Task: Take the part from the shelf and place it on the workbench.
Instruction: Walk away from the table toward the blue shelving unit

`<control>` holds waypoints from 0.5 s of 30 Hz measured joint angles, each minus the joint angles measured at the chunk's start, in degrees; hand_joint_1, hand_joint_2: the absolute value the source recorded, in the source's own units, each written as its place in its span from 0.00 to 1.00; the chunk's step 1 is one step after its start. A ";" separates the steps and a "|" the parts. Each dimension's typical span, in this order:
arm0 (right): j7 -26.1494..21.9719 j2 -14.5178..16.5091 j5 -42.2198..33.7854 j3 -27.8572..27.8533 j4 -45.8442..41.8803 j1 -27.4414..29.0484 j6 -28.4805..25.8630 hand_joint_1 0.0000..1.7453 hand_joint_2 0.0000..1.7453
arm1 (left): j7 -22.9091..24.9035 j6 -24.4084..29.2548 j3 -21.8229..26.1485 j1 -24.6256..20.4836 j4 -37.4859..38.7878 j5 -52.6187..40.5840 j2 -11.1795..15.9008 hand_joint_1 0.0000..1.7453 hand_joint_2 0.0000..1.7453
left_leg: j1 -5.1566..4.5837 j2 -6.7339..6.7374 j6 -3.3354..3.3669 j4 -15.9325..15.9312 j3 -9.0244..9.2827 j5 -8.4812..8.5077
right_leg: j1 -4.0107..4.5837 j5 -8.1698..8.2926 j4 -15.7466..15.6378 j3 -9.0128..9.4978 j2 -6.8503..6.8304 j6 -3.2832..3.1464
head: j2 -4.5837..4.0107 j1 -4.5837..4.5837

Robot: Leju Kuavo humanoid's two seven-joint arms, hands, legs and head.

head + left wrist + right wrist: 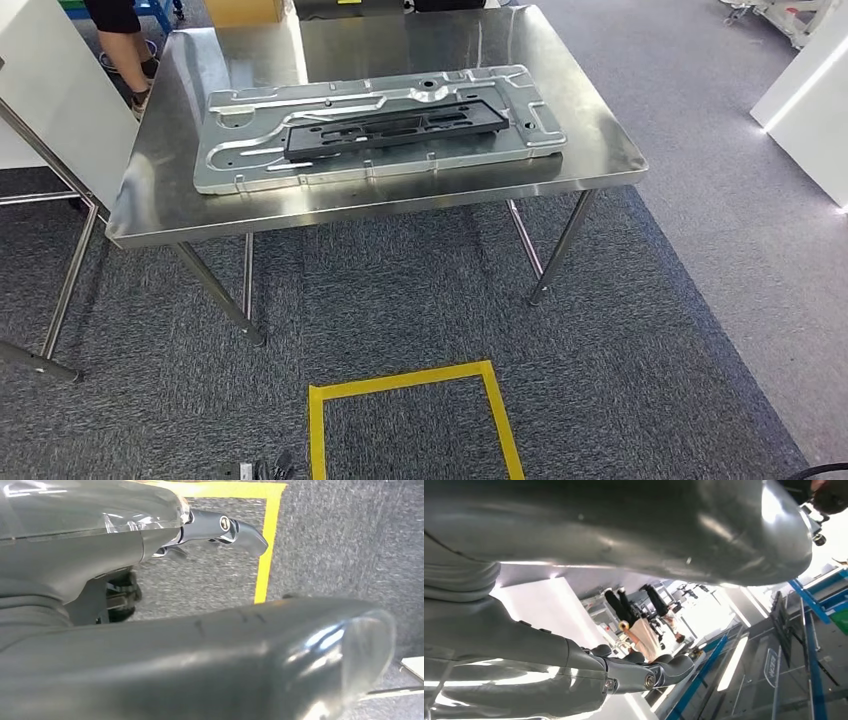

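Grey carpet (420, 300) underfoot in the head view, marked at 6 o'clock with a square of yellow tape (412, 400). Steel workbench (160, 200) across the upper half, carrying at its centre a large stamped silver metal plate (240, 165). Black elongated part (395, 127) lying flat on top of that plate, lengthwise along it, touching it. Legs of a person (125, 45) standing at 11 o'clock beyond the bench, white panel (50, 100) at 10 o'clock, another white panel (810, 110) at 3 o'clock. Left wrist view next: left hand (165, 580) over the carpet and the yellow tape, thick thumb and one dark finger (225, 530) stretched apart, nothing between them. Right wrist view last: right hand (574, 630) seen against a bright hall with blue racks (809, 610), fingers (659, 672) extended away from the thumb, holding nothing.
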 joint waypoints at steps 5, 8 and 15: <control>-0.34 0.01 0.07 1.54 0.44 -0.41 -1.05 0.00 0.00 | -0.41 0.56 0.00 0.25 0.07 0.39 0.13 0.00 0.00 | 0.06 -0.13 -1.61 0.63 -1.13 1.07 | 0.39 -0.46 -6.20 2.54 -0.31 -1.72 | 0.00 -0.02; -0.14 -0.67 -0.68 3.06 1.59 -0.94 -2.39 0.00 0.00 | -0.61 1.03 0.00 0.44 0.11 0.48 0.17 0.00 0.00 | 0.37 -0.27 -2.50 7.78 -3.85 -6.54 | 0.20 1.79 -6.34 0.18 -0.63 -2.76 | -0.01 -0.02; 0.88 -3.96 -2.36 5.30 5.29 -1.99 -4.26 0.00 0.00 | -0.81 1.74 0.00 0.19 0.10 0.44 0.18 0.00 0.00 | 0.71 -0.28 -2.57 6.03 5.37 -6.40 | 0.23 6.26 -4.54 -6.86 -0.73 -1.73 | 0.00 -0.03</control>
